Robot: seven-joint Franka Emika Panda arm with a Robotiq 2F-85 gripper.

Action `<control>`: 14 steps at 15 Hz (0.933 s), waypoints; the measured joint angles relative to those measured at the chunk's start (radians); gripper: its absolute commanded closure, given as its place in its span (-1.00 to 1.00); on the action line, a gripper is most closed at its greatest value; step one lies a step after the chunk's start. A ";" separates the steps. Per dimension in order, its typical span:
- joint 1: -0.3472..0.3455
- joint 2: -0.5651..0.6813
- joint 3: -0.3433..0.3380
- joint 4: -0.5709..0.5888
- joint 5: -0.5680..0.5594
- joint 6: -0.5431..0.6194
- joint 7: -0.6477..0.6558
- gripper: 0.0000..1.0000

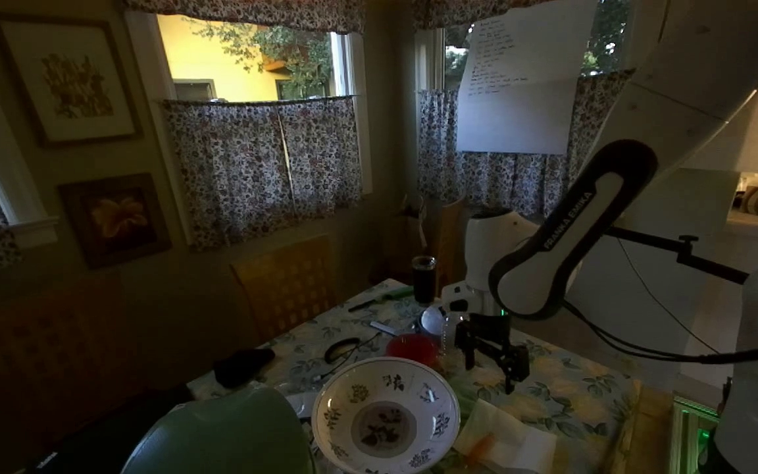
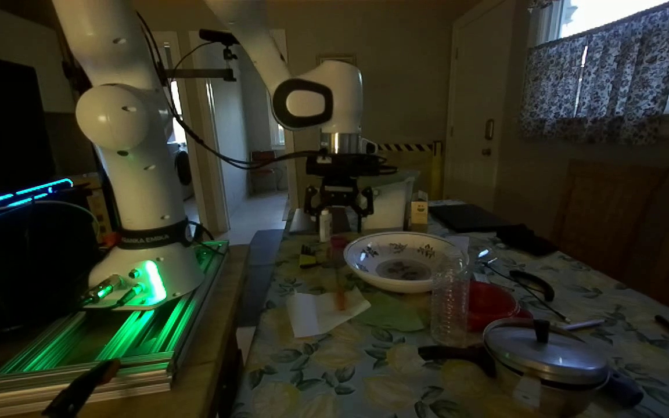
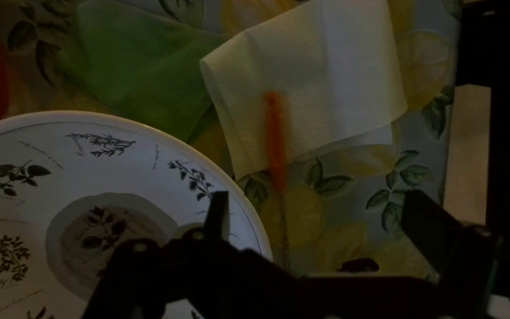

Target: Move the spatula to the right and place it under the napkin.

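Observation:
The spatula has an orange handle and a thin shaft that runs down in the wrist view; its far end is hidden behind my gripper. The handle also shows in both exterior views. The white napkin lies flat, folded, on the floral tablecloth, and the handle lies over its edge. The napkin also shows in both exterior views. My gripper is open and empty, above the table over the shaft's area. It also shows in both exterior views.
A large patterned bowl stands right beside the spatula. A green cloth lies by the napkin. A red bowl, a clear bottle and a lidded pot stand nearby. A yellow-and-black object lies near the table edge.

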 measured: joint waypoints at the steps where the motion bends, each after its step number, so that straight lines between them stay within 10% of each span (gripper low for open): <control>1: -0.014 0.038 0.020 0.000 -0.026 0.046 0.015 -1.00; 14: -0.088 0.281 0.079 0.006 -0.229 0.206 0.149 -1.00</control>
